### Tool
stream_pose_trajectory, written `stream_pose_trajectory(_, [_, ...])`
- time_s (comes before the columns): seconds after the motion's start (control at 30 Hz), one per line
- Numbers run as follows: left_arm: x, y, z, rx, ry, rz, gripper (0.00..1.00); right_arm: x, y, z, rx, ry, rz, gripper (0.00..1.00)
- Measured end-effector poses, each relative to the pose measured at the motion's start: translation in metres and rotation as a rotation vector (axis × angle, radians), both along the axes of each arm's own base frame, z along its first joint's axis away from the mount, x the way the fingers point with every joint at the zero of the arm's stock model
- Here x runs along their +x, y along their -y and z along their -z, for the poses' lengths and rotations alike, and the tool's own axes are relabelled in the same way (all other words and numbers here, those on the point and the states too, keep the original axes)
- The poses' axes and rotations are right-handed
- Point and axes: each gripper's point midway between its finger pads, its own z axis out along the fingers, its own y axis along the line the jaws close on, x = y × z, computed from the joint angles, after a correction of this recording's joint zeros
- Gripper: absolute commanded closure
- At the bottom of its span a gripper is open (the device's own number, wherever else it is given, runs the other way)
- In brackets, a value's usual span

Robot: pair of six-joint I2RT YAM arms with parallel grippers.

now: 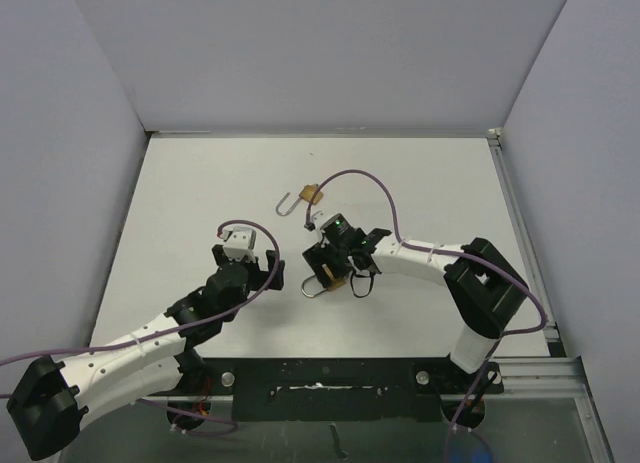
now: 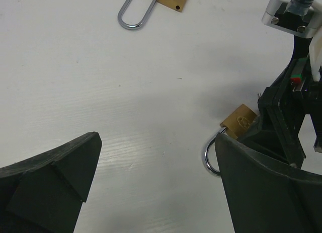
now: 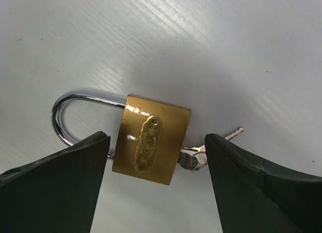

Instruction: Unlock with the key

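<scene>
Small brass padlock with a steel shackle lies flat on the white table, near centre, in front of the right arm. A silver key bunch sits at its base end. I cannot tell whether a key is seated in the keyhole.

The long axis runs shackle to key, straight across the gap of the right gripper. Its fingers stand apart, one by each end, clamped on nothing.

The right arm is plainly nearer, directly over the lock. The left gripper is spread wide and empty, the lock just beside one finger.

My read: I must grip the key end next. A second brass padlock lies farther back, well apart.
</scene>
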Motion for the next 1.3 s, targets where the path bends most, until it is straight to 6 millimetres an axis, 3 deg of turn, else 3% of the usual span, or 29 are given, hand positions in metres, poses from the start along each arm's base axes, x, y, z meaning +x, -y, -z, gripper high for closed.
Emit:
stream_pose_trajectory(0.53, [0.003, -0.004, 0.002, 0.004, -0.005, -0.017, 0.02, -0.006, 0.0, 0.018, -0.037, -0.043, -0.011, 0.27])
stream_pose_trajectory(1.07, [0.001, -0.003, 0.013, 0.02, -0.034, 0.001, 0.02, -0.006, -0.001, 0.017, -0.041, -0.047, 0.002, 0.69])
stream_pose_trajectory(1.3, [-0.001, -0.001, 0.021, 0.031, -0.056, 0.019, 0.02, -0.006, 0.001, 0.017, -0.043, -0.05, 0.026, 0.75])
